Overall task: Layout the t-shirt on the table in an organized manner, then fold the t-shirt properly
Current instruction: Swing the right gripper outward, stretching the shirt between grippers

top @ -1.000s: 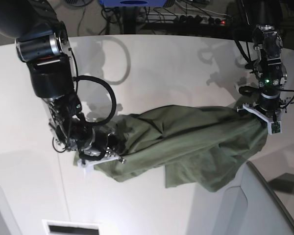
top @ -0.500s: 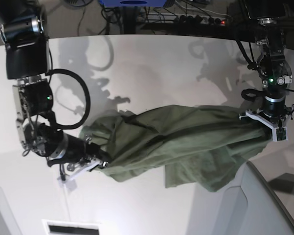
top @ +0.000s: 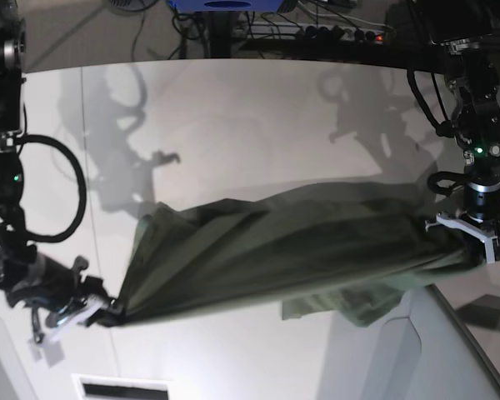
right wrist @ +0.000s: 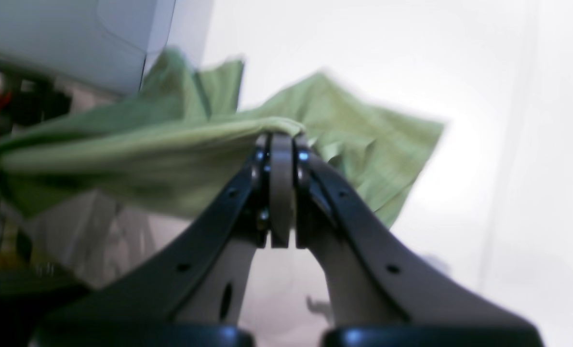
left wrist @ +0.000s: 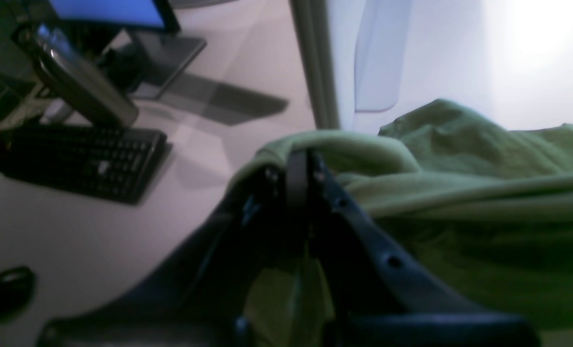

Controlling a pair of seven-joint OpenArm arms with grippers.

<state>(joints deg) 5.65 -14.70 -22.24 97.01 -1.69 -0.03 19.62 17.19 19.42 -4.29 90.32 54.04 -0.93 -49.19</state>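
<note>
The olive-green t-shirt (top: 275, 250) hangs stretched in a long band above the white table (top: 258, 125). My right gripper (top: 108, 314), at the front left in the base view, is shut on one end of it. My left gripper (top: 471, 243), at the right, is shut on the other end. A loose flap sags toward the table under the middle. In the right wrist view the closed fingertips (right wrist: 281, 144) pinch a folded edge of the t-shirt (right wrist: 170, 154). The left wrist view shows the left gripper (left wrist: 298, 164) shut, with the t-shirt (left wrist: 459, 193) draped over it.
A pale grey panel (top: 437, 350) juts in at the front right, just below the cloth. A slot (top: 121, 388) sits at the front edge. Cables and a power strip (top: 342, 33) run behind the table. A black keyboard (left wrist: 84, 159) and mouse (left wrist: 6, 291) lie on a neighbouring desk.
My right arm has swung left and toward the front edge, drawing the t-shirt out from a crumpled heap into a taut band. The left gripper has shifted slightly right and up.
</note>
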